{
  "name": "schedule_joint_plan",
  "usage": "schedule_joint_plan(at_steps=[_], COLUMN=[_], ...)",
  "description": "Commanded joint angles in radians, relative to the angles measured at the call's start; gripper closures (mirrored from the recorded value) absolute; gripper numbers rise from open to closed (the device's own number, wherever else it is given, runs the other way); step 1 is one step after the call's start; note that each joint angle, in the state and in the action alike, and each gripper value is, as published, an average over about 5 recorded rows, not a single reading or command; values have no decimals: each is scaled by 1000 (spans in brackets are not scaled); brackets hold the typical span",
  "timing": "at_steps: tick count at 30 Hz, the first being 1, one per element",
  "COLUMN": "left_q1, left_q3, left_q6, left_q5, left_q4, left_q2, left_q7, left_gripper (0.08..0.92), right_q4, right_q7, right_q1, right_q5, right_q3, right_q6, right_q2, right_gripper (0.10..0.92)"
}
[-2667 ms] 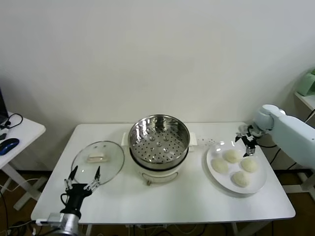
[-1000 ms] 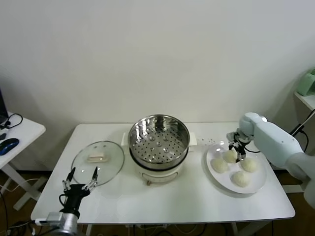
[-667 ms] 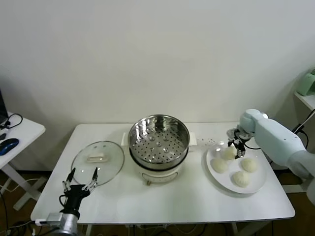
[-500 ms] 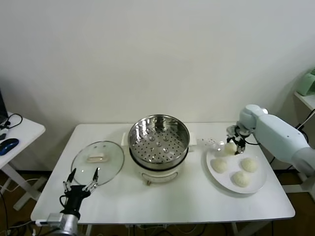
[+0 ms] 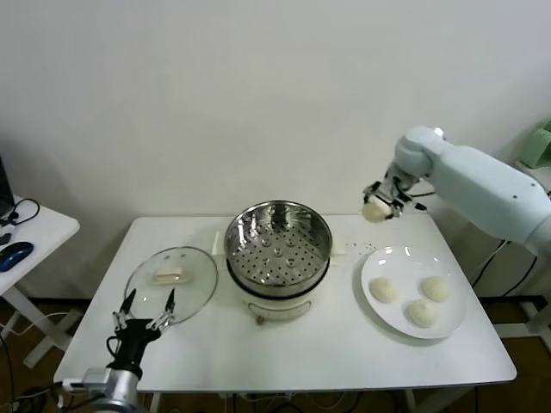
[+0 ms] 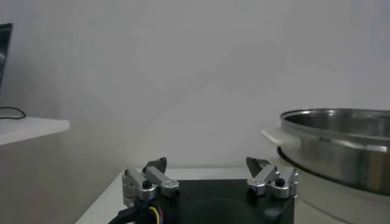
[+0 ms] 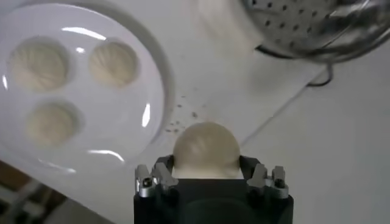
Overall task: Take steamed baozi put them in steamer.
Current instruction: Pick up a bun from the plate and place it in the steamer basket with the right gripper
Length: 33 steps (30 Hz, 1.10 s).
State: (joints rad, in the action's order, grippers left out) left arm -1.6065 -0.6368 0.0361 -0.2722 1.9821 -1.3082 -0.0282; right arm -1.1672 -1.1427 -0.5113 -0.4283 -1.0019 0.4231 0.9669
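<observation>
My right gripper [image 5: 379, 203] is shut on one cream-white steamed baozi [image 5: 374, 210], held in the air between the plate and the steamer [image 5: 277, 243]. In the right wrist view this bun [image 7: 205, 150] sits between the fingers, above the table. Three more baozi [image 5: 384, 290] [image 5: 435, 288] [image 5: 420, 312] lie on the white plate [image 5: 387, 258]. The steel steamer basket with its perforated bottom stands on a cream pot base at the table's middle, with nothing in it. My left gripper [image 5: 145, 311] waits open near the table's front left corner.
A round glass lid [image 5: 171, 275] lies flat on the table left of the steamer, just behind the left gripper. A side table with a mouse [image 5: 15, 252] stands at the far left. A wall runs close behind the table.
My right gripper closed on the plate's rear-left baozi, lifted it off the plate and carried it up and left toward the steamer. The left arm stayed put.
</observation>
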Motion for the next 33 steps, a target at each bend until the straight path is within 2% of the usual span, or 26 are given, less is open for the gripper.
schedule_joint_plan(at_steps=[1,10,14,33], left_q1=[5,23,18,5], left_q3=[5,26,20,21], left_q6=[-10,-10,-7,-2], left_q5=[-6,32,29,19], left_q4=[11,3,4,1], left_q2=[14,17,21,0], left_q7=[-4,-16,-17,-24], left_gripper=[177,177,177,177], right_q4=[-121,-72,-44,1], right_q7=[1,28,33,36], right_q1=[-143,-49,8,126], right_q5=[-56,-174,-214,-275], right_q3=[-38,-10,-18,-94], right_q6=[98,131,128,93], right_q2=[95,328,385,351], right_gripper=[327,321,321,321])
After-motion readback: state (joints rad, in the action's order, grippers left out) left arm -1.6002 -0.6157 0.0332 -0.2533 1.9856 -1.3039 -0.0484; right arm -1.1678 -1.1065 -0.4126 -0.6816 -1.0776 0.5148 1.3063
